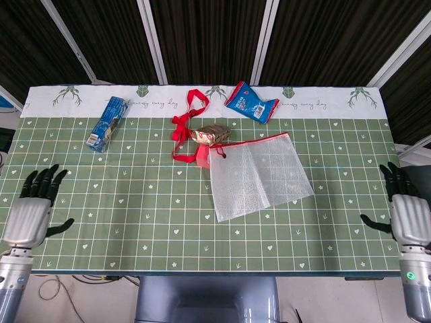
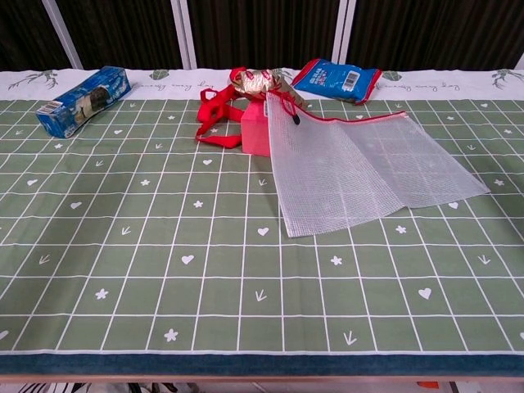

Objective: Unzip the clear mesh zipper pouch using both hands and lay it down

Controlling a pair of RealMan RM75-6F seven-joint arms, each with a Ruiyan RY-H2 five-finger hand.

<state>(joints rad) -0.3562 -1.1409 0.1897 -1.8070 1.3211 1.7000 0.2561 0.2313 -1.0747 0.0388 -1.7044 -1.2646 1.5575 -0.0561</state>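
Observation:
The clear mesh zipper pouch lies flat on the green mat, skewed, its red zipper edge along the far side and the black pull at its far left corner. My left hand hangs at the near left edge of the table, fingers spread, holding nothing. My right hand sits at the near right edge, fingers apart and empty. Both are far from the pouch. Neither hand shows in the chest view.
A red ribbon, a pink block and a gold-wrapped item sit by the pouch's far left corner. A blue snack packet lies behind it. A blue box rests at the far left.

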